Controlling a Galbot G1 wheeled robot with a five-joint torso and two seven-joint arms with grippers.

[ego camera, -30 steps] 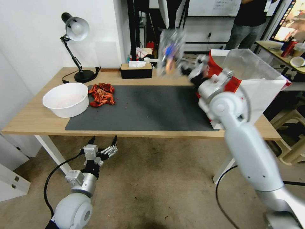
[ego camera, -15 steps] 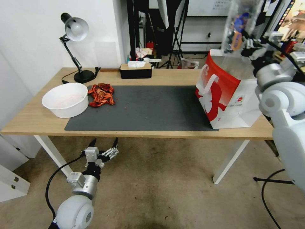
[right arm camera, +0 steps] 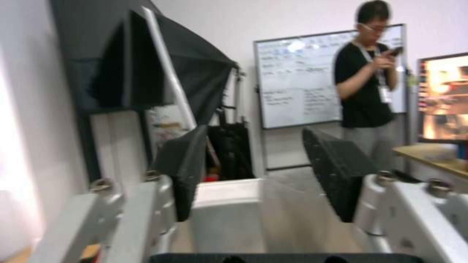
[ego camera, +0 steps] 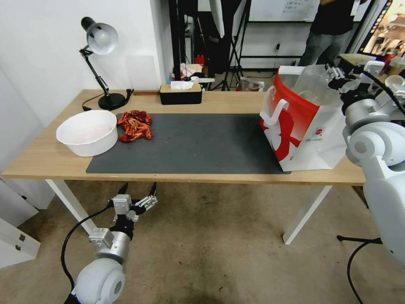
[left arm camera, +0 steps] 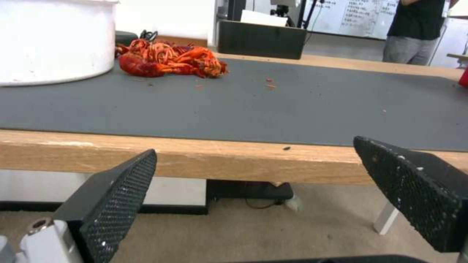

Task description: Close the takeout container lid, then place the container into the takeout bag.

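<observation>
The takeout bag (ego camera: pixel 295 126), white with a red side, a loop handle and a clear liner, stands open at the right end of the dark mat (ego camera: pixel 190 143). My right gripper (ego camera: pixel 332 75) hovers at the bag's far right rim. In the right wrist view this gripper (right arm camera: pixel 253 140) is open with nothing between its fingers. The takeout container and its lid are out of view. My left gripper (ego camera: pixel 137 191) is parked low in front of the table, open (left arm camera: pixel 258 175) and facing the table's front edge.
A white bowl (ego camera: pixel 87 131) and a pile of red crayfish (ego camera: pixel 135 125) sit at the left. A black tissue box (ego camera: pixel 180 93) and a desk lamp (ego camera: pixel 101 42) stand along the back edge. A person stands in the room behind.
My right gripper carried the container from above the mat to high over the bag, then came down to the bag's rim. The container has left the gripper and no longer shows.
</observation>
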